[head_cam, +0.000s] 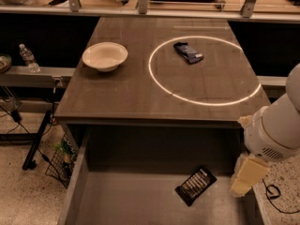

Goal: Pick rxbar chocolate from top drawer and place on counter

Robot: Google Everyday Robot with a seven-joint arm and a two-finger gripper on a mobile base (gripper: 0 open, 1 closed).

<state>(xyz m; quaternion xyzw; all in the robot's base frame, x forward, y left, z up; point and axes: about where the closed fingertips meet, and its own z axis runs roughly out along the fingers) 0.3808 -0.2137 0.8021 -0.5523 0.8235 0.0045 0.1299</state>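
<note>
The flat rectangular black snack bar (195, 185), printed with rows of pale lines too small to read, lies skewed on the plain bottom of the wide, deep grey-brown open drawer (126, 205), toward its right side and apart from the walls; nothing else shows in the drawer. Above it, the grey-brown wood-grain desk (126, 95) carries a bright white circle outline (150, 67). Inside the circle, near its far edge, lies a crumpled dark blue wrapper (188, 52) with a pale patch whose lettering is unreadable. Left of the circle stands a shallow cream bowl (104, 56) with no contents visible. The robot's white rounded arm (274, 128) reaches in from the right, angled downward past the desk's front corner. Its cream-coloured pincer (244, 178) hangs over the drawer's right wall, near the black snack bar but not touching it; how far it is open I cannot tell, and it has hold of nothing.
</note>
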